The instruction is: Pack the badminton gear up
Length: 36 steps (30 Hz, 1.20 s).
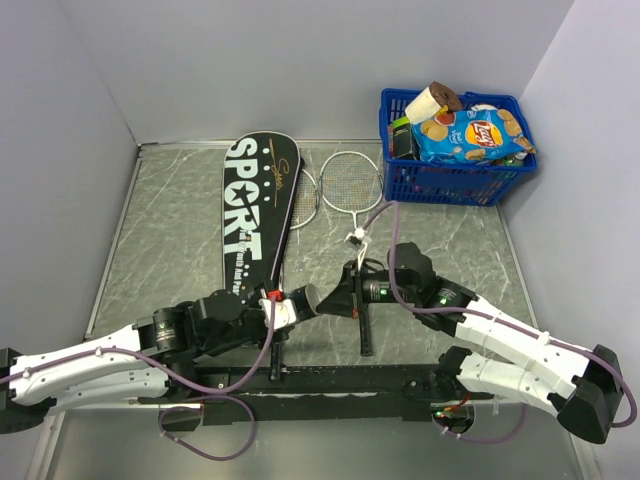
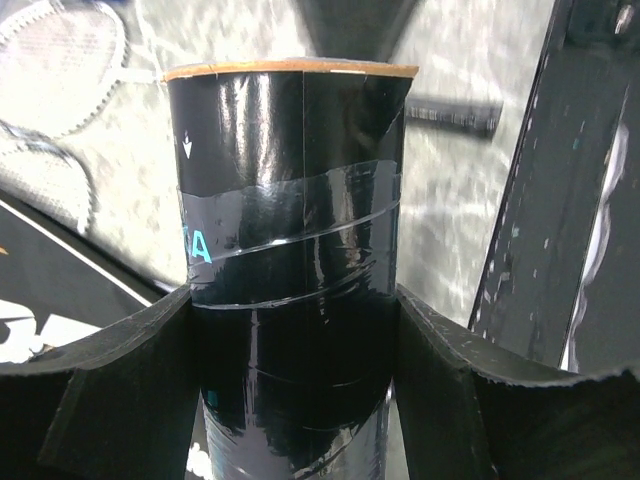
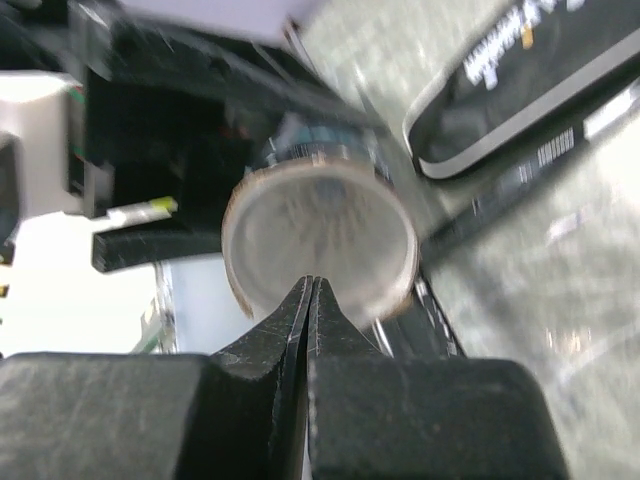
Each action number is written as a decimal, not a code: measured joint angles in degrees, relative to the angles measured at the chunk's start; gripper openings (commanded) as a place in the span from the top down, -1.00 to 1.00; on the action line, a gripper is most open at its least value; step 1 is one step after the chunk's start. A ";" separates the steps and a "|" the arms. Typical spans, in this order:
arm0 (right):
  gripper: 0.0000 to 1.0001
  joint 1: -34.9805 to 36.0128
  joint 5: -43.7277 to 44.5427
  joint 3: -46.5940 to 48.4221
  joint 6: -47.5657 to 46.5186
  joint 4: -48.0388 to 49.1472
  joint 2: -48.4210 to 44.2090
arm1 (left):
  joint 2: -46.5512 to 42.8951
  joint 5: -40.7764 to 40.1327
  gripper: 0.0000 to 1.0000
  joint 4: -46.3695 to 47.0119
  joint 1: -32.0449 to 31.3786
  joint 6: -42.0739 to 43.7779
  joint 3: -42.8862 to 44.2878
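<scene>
My left gripper (image 1: pixel 285 305) (image 2: pixel 293 295) is shut on the long black tube (image 1: pixel 305 298) (image 2: pixel 290 180), whose brown-rimmed open end points away from it. My right gripper (image 1: pixel 335 300) (image 3: pixel 312 285) is shut with nothing between its fingers, and its tips sit right in front of the tube's mouth (image 3: pixel 320 235). The inside of the mouth looks pale and blurred. The black "SPORT" cover (image 1: pixel 255 215) (image 3: pixel 540 80) lies flat on the table. Beside it are two silver-headed rackets (image 1: pixel 350 180) (image 1: pixel 305 195); one black handle (image 1: pixel 366 325) runs under my right gripper.
A blue plastic basket (image 1: pixel 455 182) of snack packets stands at the back right corner. Grey walls close the table on the left, back and right. A black rail (image 1: pixel 330 378) crosses the near edge between the arm bases.
</scene>
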 measured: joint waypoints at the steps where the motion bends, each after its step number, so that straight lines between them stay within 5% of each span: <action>1: 1.00 0.37 0.00 -0.44 -0.39 -1.44 0.04 | 0.42 0.04 0.98 -0.83 0.00 0.00 0.00; 15: 1.00 1.44 1.11 0.22 -1.55 -6.03 1.44 | 1.86 1.05 0.98 -4.46 -0.20 -0.02 0.68; 27: 1.00 -4.15 16.65 24.52 -5.64 -26.21 3.43 | 4.37 -8.44 0.97 1.49 0.92 -2.60 8.70; 31: 1.00 -10.36 21.90 30.99 -7.56 -30.58 2.23 | 9.81 -12.26 0.98 1.92 5.25 -2.49 15.28; 36: 1.00 -11.82 24.41 33.14 -9.22 -33.68 -0.20 | 17.70 -11.45 0.98 0.72 18.86 -1.42 21.42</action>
